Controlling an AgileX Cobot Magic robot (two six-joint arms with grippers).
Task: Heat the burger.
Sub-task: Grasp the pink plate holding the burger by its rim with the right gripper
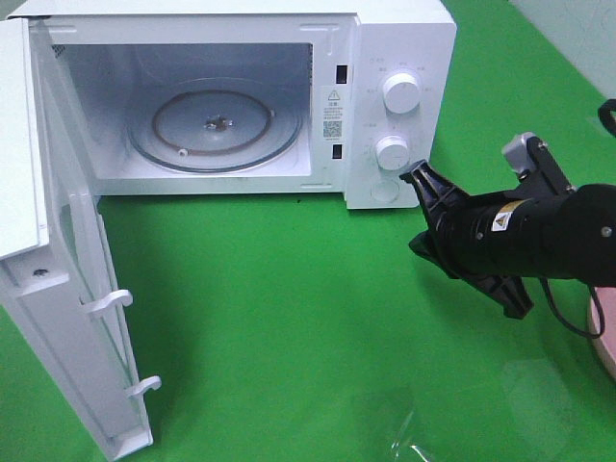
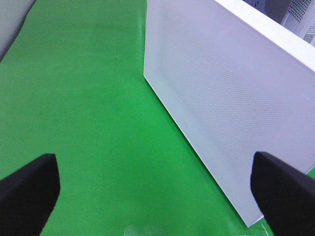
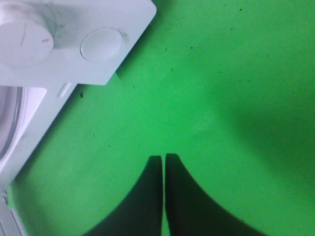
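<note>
Standing open on the green table (image 1: 289, 318): a white microwave oven (image 1: 404, 38), door (image 1: 58, 289) swung fully out to the left side of the high view. Two latch hooks show on the door's inner edge.

Cavity contents: a round glass turntable (image 1: 217, 125), lying flat on the floor of the cavity, with a roller ring and a small hub visible through the glass at its centre.

Control panel, right of the cavity: upper knob (image 1: 401, 92), lower knob (image 1: 392, 152), and a round button (image 1: 385, 188) below them.

Right end effector (image 3: 163, 158): fingers pressed together, gripping nothing. It hangs over bare table just beside the oven's front lower right corner, tips pointing toward the lower knob and button. The wrist view shows that corner of the panel near the tips but apart from them.

Left end effector (image 2: 152, 167): fingers spread wide apart, nothing between them. It is outside the high view. Its wrist view shows green table and a white panel with fine dot mesh (image 2: 221, 98) standing on edge, near one finger.

Pink plate (image 1: 606, 337): only a sliver of rim shows at the right edge of the high view, behind the right arm. What lies on it cannot be told.

Burger: not seen in any view, so its place cannot be told.
</note>
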